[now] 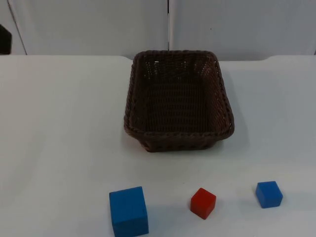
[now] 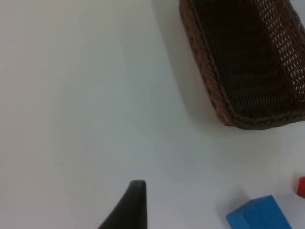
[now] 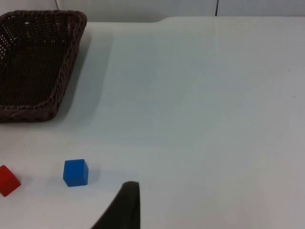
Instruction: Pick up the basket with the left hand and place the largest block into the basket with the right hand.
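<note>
A dark brown woven basket (image 1: 178, 134) stands empty in the middle of the table. Along the front edge lie three blocks: a large blue block (image 1: 129, 211) at the left, a small red block (image 1: 203, 202) in the middle, and a small blue block (image 1: 269, 194) at the right. My left gripper (image 2: 129, 207) hangs over bare table left of the basket (image 2: 209, 81), apart from the large blue block (image 2: 259, 214). My right gripper (image 3: 123, 205) hangs over bare table right of the small blue block (image 3: 76, 172), with the basket (image 3: 66, 62) farther off. Neither gripper holds anything.
The white table (image 1: 59, 123) ends at a grey partition wall (image 1: 98, 24) behind the basket. A black part of the left arm (image 1: 4, 39) shows at the far left edge. Open table surface lies on both sides of the basket.
</note>
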Motion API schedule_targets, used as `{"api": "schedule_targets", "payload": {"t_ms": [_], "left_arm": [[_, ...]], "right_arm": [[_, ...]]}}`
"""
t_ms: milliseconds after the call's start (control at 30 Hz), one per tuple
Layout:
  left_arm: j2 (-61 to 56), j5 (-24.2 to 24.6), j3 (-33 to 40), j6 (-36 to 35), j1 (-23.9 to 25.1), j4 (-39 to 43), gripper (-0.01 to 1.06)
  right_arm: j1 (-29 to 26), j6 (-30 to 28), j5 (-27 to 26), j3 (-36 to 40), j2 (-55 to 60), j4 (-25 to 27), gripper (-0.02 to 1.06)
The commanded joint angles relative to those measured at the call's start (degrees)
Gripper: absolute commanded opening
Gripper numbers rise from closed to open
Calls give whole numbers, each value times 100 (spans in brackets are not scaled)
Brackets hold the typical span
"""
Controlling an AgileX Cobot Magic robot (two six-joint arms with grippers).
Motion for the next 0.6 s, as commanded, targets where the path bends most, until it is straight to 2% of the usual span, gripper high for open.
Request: {"api": "schedule_targets", "payload": {"t_ms": [0, 400, 567], "left_arm": [[393, -280, -53, 308, 22, -365, 105], [1494, -264, -722, 349, 11, -530, 105], [1874, -311, -1012, 427, -176, -539, 105]], "right_arm": [[-32, 14, -6, 38, -25, -26, 105], [-32, 14, -6, 38, -25, -26, 105], [-32, 14, -6, 38, -25, -37, 105]]}}
